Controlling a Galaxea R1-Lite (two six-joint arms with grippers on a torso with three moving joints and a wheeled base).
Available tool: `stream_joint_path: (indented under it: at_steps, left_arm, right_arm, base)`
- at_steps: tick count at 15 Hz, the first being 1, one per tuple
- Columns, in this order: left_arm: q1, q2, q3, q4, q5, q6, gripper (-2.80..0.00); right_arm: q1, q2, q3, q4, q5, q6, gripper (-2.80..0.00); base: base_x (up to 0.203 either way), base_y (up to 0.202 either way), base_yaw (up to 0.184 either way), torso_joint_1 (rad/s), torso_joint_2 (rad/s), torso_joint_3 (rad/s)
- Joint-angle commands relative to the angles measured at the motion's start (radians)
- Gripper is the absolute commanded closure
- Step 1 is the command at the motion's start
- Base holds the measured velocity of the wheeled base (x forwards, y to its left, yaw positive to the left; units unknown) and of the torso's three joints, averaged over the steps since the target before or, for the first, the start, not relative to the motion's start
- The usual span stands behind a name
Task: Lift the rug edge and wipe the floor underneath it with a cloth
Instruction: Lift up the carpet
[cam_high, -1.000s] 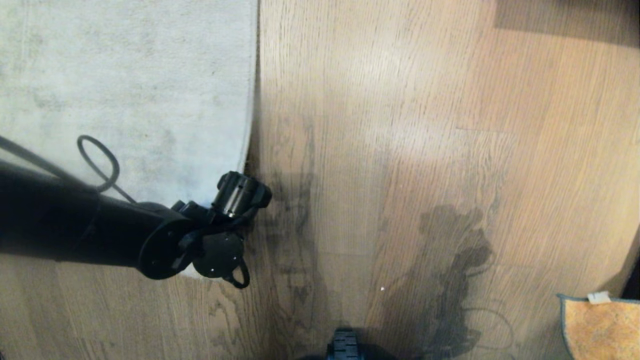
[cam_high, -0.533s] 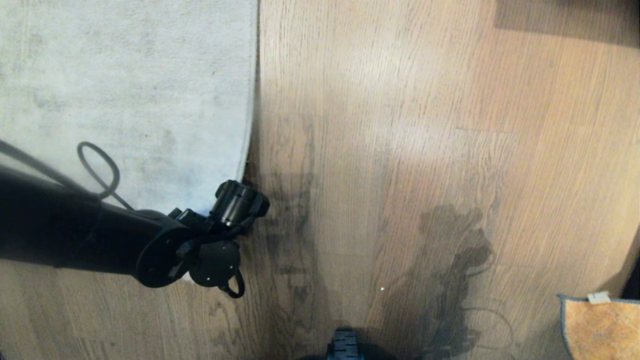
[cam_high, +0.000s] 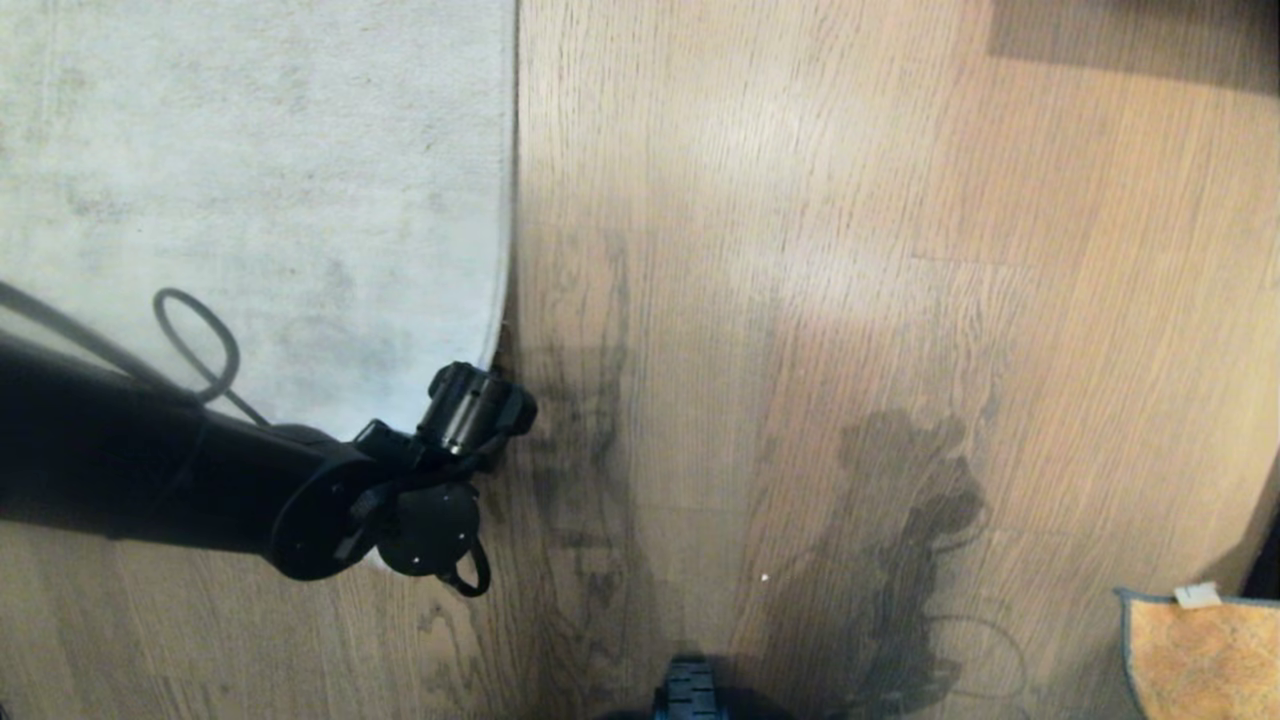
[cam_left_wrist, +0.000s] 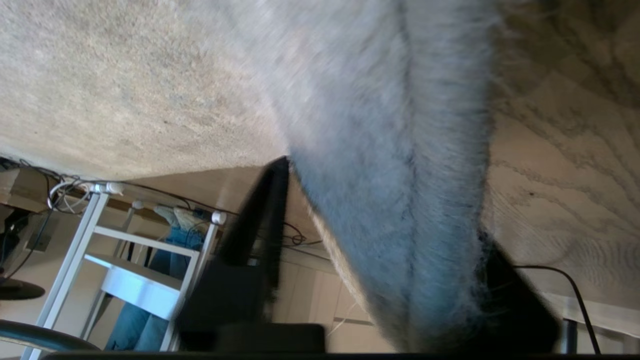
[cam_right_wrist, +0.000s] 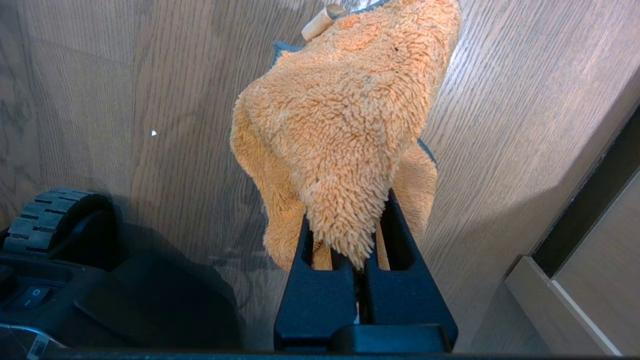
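The left gripper (cam_left_wrist: 380, 260) sits at the near corner of the pale grey short-pile rug, its black fingers (cam_left_wrist: 260, 220) straddling the rug edge (cam_left_wrist: 400, 200), not visibly clamped on it; that border runs straight away from the robot, with the light brown wood-plank floor (cam_high: 800, 250) open to its right. The right gripper (cam_right_wrist: 357, 260) is closed on the orange fuzzy cloth (cam_right_wrist: 345, 115), which hangs low over the floor at the robot's right, well apart from the rug.
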Motion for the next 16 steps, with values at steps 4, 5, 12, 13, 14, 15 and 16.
stream_joint_path:
  at_steps: [4,5,12,13,14,15,16]
  left_arm:
    - [0.009,-0.011,0.006,-0.001,0.006,0.017,0.00]
    - [0.009,-0.018,0.004,-0.001,0.006,0.020,0.00]
    - [0.036,-0.108,-0.008,-0.002,0.006,0.141,0.00]
    - [0.045,-0.131,-0.008,-0.002,0.004,0.166,0.00]
    - [0.058,-0.153,-0.008,-0.002,0.000,0.191,0.00]
    - [0.075,-0.175,-0.008,-0.002,-0.004,0.222,0.00]
    - [0.088,-0.193,-0.008,-0.003,-0.007,0.243,0.00]
  right_arm:
    - [0.000,0.001,0.000,0.000,0.001,-0.002,0.00]
    - [0.000,0.001,0.000,0.000,0.001,-0.001,0.00]
    - [0.000,0.001,0.000,0.000,0.001,0.000,0.00]
    - [0.000,0.001,0.000,0.000,0.001,-0.001,0.00]
    - [0.000,0.001,0.000,0.000,0.001,-0.002,0.00]
    - [0.000,0.001,0.000,0.000,0.001,-0.001,0.00]
    - [0.000,0.001,0.000,0.000,0.001,-0.001,0.00]
  base:
    - [0.000,0.000,0.000,0.000,0.00,0.000]
    - [0.000,0.000,0.000,0.000,0.00,0.000]
    - [0.000,0.000,0.000,0.000,0.00,0.000]
    - [0.000,0.000,0.000,0.000,0.00,0.000]
    - [0.000,0.000,0.000,0.000,0.00,0.000]
    - [0.000,0.000,0.000,0.000,0.00,0.000]
    - [0.000,0.000,0.000,0.000,0.00,0.000]
